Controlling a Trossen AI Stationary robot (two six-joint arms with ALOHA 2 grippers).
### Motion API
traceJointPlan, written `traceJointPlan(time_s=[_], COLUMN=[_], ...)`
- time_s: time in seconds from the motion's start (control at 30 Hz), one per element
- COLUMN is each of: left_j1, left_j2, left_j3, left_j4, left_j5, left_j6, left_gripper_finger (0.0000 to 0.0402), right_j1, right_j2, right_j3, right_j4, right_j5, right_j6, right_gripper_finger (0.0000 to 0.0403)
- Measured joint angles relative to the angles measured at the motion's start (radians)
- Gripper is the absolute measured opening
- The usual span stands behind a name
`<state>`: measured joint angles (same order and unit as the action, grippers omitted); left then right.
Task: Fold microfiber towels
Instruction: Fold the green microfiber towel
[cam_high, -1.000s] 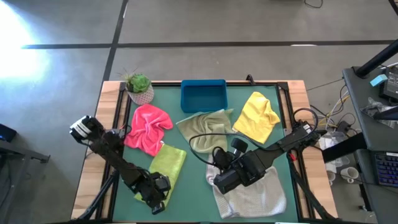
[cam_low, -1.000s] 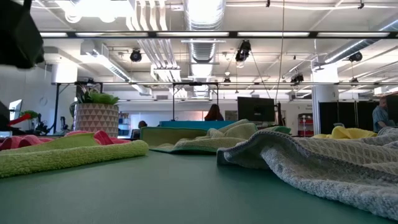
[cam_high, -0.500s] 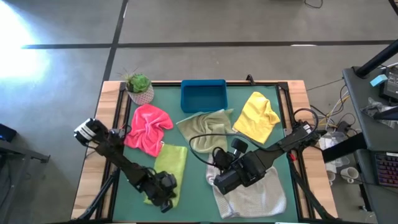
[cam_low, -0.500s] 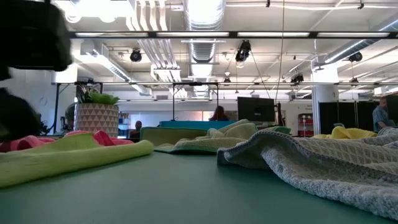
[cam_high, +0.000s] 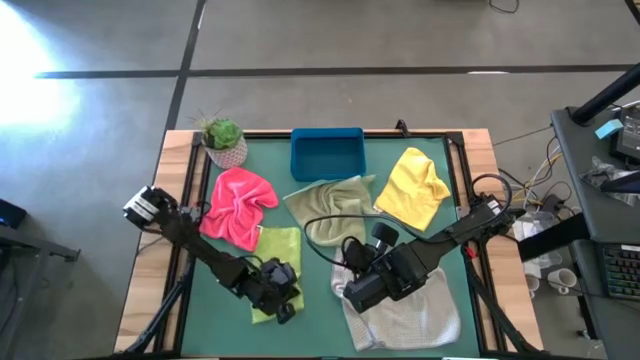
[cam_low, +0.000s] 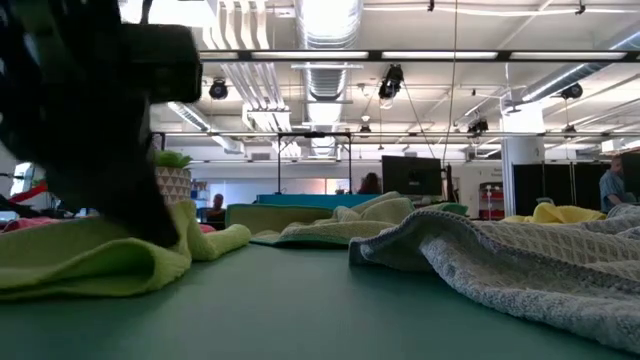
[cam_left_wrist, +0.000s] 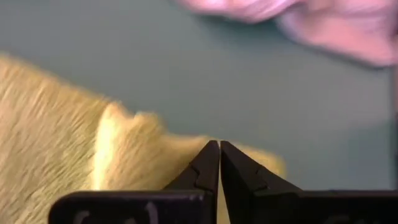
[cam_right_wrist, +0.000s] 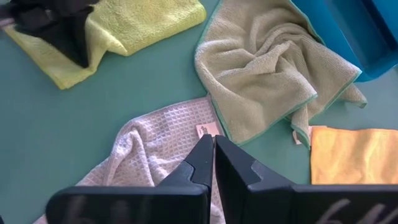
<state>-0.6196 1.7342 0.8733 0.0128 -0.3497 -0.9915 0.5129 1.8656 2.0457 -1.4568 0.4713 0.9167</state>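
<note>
Towels lie spread on the green table (cam_high: 320, 300), and the left tool (cam_high: 284, 300), pinched shut on the lime green towel (cam_high: 274, 250), has dragged its near edge sideways, starting a fold, while the right tool (cam_high: 352, 262) waits shut above the grey towel (cam_high: 420, 315).

Crumpled pink (cam_high: 237, 205), lime (cam_high: 272, 262), olive (cam_high: 335, 207), yellow (cam_high: 414, 187), grey (cam_high: 408, 315) towels, spread apart.
</note>
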Motion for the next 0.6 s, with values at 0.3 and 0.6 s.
traceJointPlan(time_s=[0.3, 0.6], left_j1=[-0.004, -0.004], left_j2=[-0.101, -0.202], left_j3=[0.094, 0.247], left_j4=[-0.139, -0.501], left_j5=[0.025, 0.027], left_j6=[0.157, 0.362], left_gripper_finger=[0.0000, 0.0000], right_j1=[0.041, 0.139], right_j2=[-0.008, -0.011], right_j3=[0.000, 0.000], right_j4=[0.000, 0.001], right_j5=[0.000, 0.031], right_j6=[0.000, 0.005], right_gripper_finger=[0.0009, 0.0009])
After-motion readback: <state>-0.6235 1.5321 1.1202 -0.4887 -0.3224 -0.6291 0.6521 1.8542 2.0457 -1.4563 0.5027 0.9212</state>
